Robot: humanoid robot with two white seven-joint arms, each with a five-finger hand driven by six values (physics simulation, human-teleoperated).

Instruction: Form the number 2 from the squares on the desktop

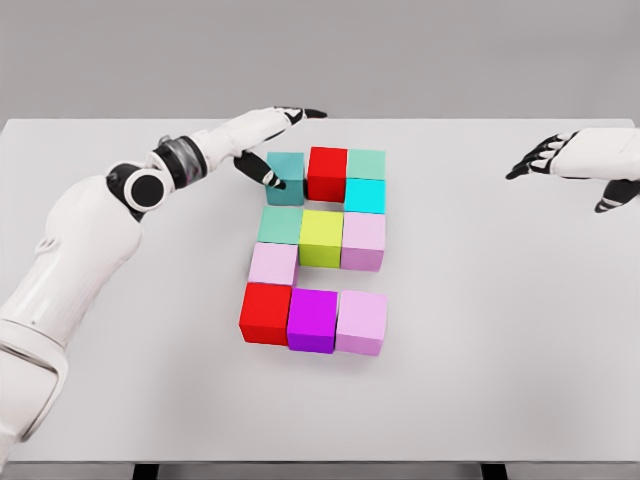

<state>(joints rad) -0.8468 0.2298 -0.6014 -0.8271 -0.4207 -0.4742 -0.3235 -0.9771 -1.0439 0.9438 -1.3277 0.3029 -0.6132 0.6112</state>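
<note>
Several coloured cubes lie on the white table (500, 350) in three rows joined like a 2. The top row holds a teal cube (287, 171), a red cube (327, 171) and a green cube (367, 163), with a cyan cube (364, 196) below the green one. The middle row is a green cube (280, 225), a yellow cube (321, 238) and a pink cube (363, 240). A pink cube (273, 264) leads down to a red cube (266, 312), a magenta cube (312, 318) and a pink cube (361, 322). My left hand (275, 145) hovers open just left of the teal cube, thumb at its side. Far right, my right hand (545, 157) is open.
</note>
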